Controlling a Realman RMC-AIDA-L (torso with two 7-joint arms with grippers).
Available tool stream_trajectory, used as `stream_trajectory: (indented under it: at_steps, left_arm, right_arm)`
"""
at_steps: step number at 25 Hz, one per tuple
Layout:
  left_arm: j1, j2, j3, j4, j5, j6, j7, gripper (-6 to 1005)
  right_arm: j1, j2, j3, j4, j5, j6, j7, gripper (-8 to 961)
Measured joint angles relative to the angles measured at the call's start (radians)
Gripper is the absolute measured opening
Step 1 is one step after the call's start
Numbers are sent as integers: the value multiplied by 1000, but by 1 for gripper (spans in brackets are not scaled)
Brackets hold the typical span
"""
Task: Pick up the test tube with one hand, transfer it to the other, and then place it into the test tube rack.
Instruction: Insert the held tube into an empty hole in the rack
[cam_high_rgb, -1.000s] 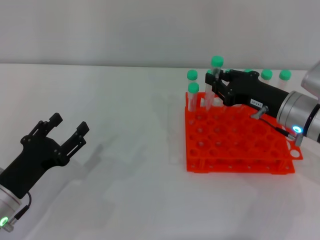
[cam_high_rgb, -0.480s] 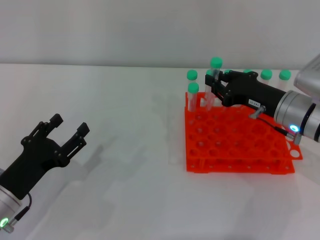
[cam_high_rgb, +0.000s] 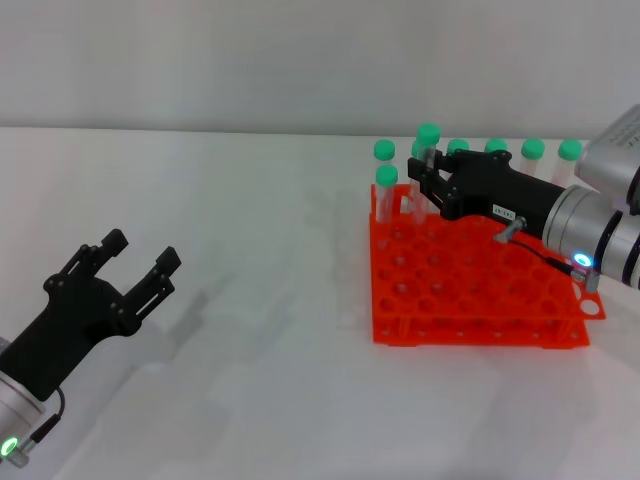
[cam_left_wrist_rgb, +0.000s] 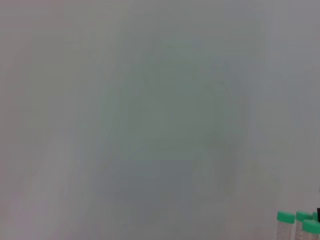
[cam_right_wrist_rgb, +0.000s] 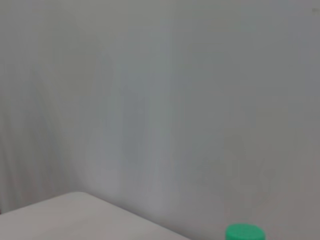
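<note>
R gripper (cam_high_rgb: 428, 180) clamped on test tube (cam_high_rgb: 427, 152), lower vs 1 s ago, over rack (cam_high_rgb: 470, 290) back row | insertion underway | L gripper (cam_high_rgb: 128, 262) wide, parked above table (cam_high_rgb: 250, 250)

Flat white matte tabletop (cam_high_rgb: 250, 300) is spreading across the whole foreground, carrying soft grey shadows at left. Plain pale grey wall (cam_high_rgb: 300, 60) is rising behind it (meeting the tabletop along a straight horizontal edge), and is also filling both wrist views.
</note>
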Motion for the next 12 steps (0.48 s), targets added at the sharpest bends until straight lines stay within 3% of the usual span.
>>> stream_trajectory:
  at_steps: [12]
  left_arm:
    - [0, -1, 1, 0, 0, 0, 0, 792]
  right_arm:
    - [-10, 0, -21, 0, -3, 11, -22, 244]
